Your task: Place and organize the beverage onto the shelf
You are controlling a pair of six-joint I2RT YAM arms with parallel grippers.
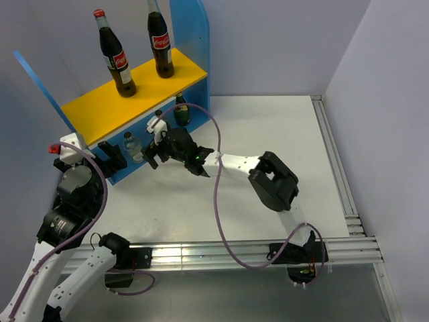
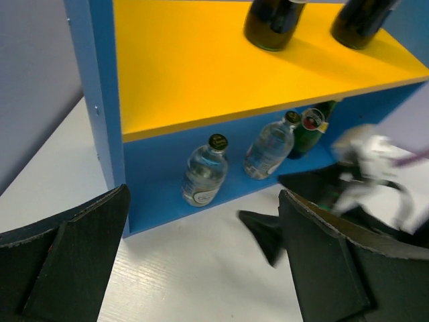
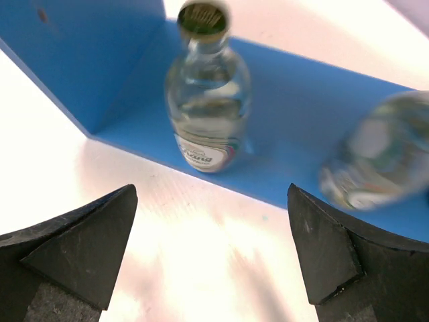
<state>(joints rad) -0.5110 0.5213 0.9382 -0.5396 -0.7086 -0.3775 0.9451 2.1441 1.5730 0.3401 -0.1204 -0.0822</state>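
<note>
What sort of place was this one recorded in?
Likely a robotics lab bench, not a shop: plain walls enclose a white table, aluminium rails line its near edge, and one blue shelf holds a few bottles.

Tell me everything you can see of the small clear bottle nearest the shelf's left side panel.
The small clear bottle looks like glass: rounded body, short neck, dark gold-rimmed cap, and a white printed label around its lower part. It stands upright on the shelf's blue lower board, under the yellow top. Nothing else touches it.
</note>
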